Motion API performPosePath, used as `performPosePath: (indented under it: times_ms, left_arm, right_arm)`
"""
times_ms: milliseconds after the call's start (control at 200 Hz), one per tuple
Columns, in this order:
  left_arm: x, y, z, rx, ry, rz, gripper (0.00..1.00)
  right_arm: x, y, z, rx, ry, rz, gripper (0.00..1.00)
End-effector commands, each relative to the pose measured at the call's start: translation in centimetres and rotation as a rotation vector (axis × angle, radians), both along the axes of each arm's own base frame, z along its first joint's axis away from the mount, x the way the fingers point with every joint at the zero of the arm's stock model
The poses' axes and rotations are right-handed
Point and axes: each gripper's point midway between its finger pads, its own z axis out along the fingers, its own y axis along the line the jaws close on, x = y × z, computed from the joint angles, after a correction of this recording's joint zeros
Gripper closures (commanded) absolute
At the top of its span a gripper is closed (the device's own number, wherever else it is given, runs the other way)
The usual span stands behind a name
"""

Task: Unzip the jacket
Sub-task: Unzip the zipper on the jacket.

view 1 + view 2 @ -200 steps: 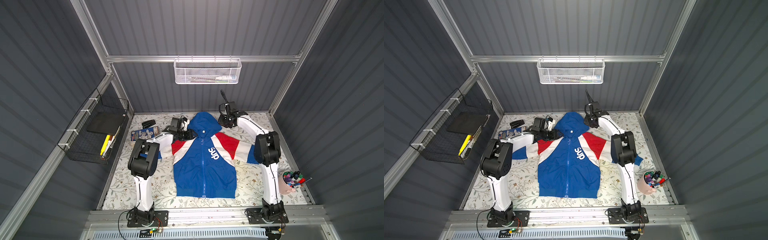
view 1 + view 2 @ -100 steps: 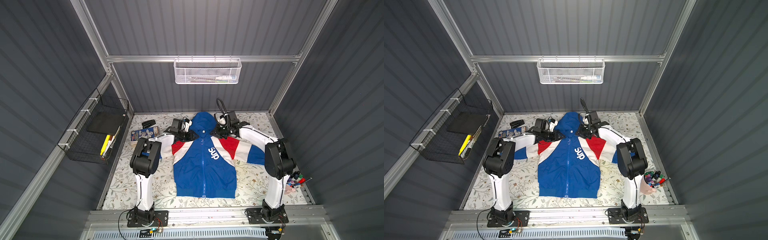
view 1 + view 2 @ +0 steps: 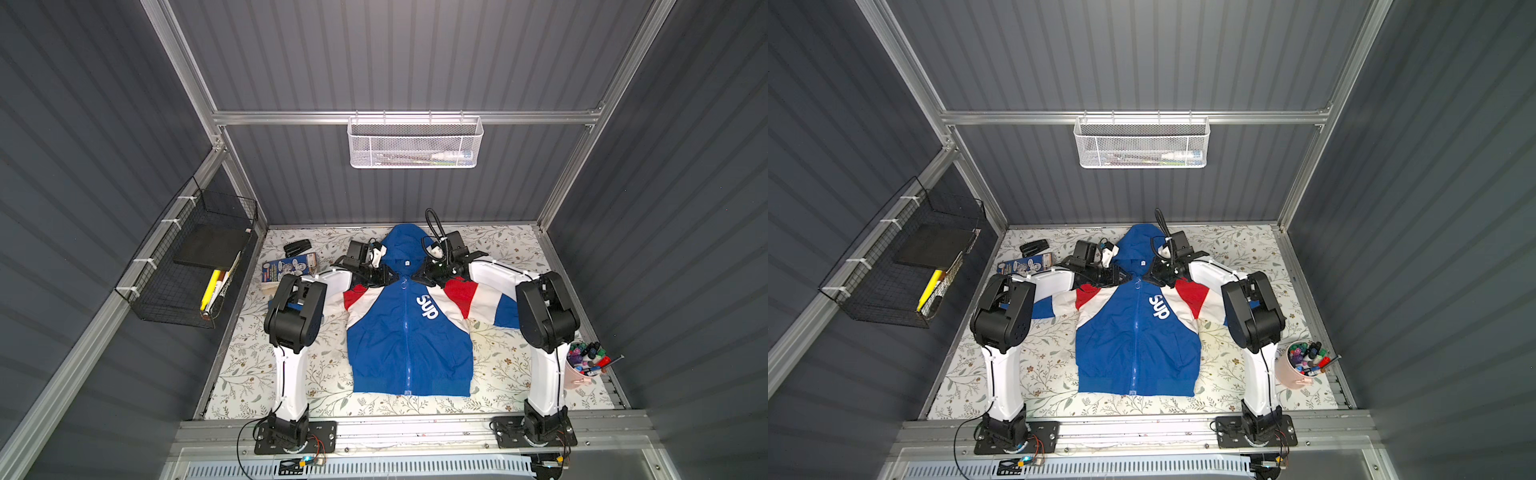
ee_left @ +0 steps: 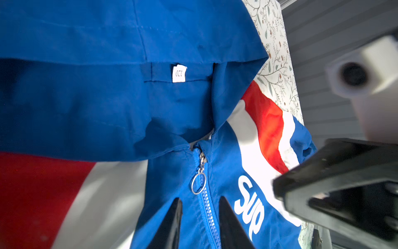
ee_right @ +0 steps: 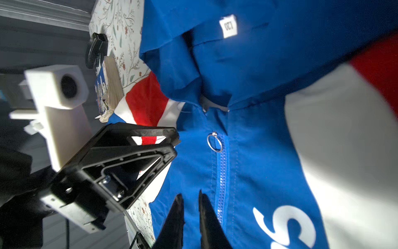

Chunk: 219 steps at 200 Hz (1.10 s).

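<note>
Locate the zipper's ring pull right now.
In both top views the ring pull lies on the jacket front, just below the hood, between the left gripper and right gripper.

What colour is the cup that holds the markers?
Pale pink. The cup shows best in a top view.

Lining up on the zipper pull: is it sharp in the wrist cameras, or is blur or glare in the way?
Left wrist view: ring pull sharp, near red shoulder blurred. Right wrist view: pull sharp, white panel blurred and washed out. Both top views: evenly lit, pull tiny.
</note>
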Motion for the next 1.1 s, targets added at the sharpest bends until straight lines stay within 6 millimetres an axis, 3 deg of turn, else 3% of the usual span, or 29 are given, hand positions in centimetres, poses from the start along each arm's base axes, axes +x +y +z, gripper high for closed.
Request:
performPosePath:
  times_ms: [0,720,1091]
  left_arm:
    - [-0.3,-0.7,-0.4,0.001,0.000,-0.032,0.72]
    - [-0.4,-2.4,-1.7,-0.005,0.036,-0.067,0.84]
    - [-0.4,-2.2,-2.9,0.012,0.055,-0.057,0.88]
  right_arm:
    - [0.2,0.7,-0.3,0.024,0.024,-0.001,0.82]
    - [1.4,1.4,-3.7,0.022,0.081,0.001,0.83]
    - [1.9,1.5,-4.7,0.017,0.096,-0.007,0.83]
